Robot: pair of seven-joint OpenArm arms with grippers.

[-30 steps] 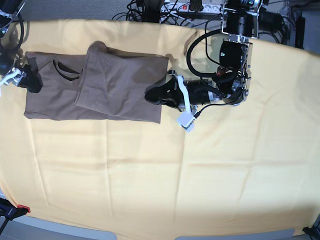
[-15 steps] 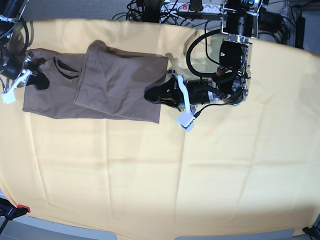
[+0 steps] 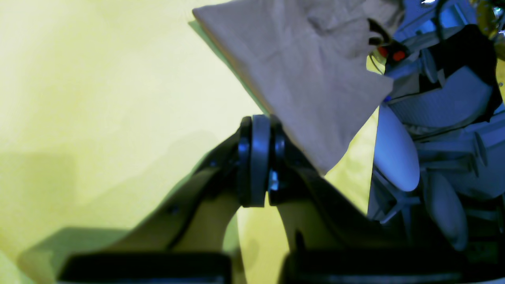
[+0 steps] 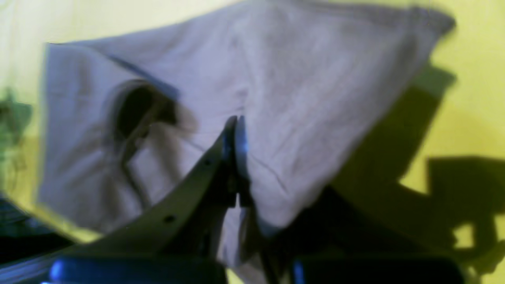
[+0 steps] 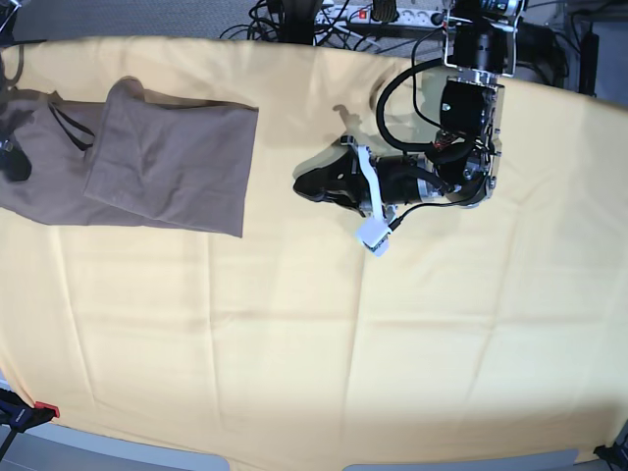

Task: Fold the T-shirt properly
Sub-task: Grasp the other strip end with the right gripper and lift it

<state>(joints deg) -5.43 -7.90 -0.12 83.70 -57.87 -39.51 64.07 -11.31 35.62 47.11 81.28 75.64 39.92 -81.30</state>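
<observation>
The T-shirt (image 5: 147, 162), soft, light, limp and partly folded at the yellow cloth's (image 5: 324, 343) far left edge, is pinched near its collar by the clenched right gripper (image 4: 236, 157); left gripper (image 3: 256, 157) clenched, apparently empty.

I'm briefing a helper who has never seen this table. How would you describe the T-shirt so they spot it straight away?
Start from the big pale yellow cloth covering the table and look to its far left end in the base view. There lies the T-shirt, a plain grey-brown garment partly folded over itself, its neck opening near the picture's left edge. It is the only brown fabric on the yellow; the black arm sits apart from it.
</observation>
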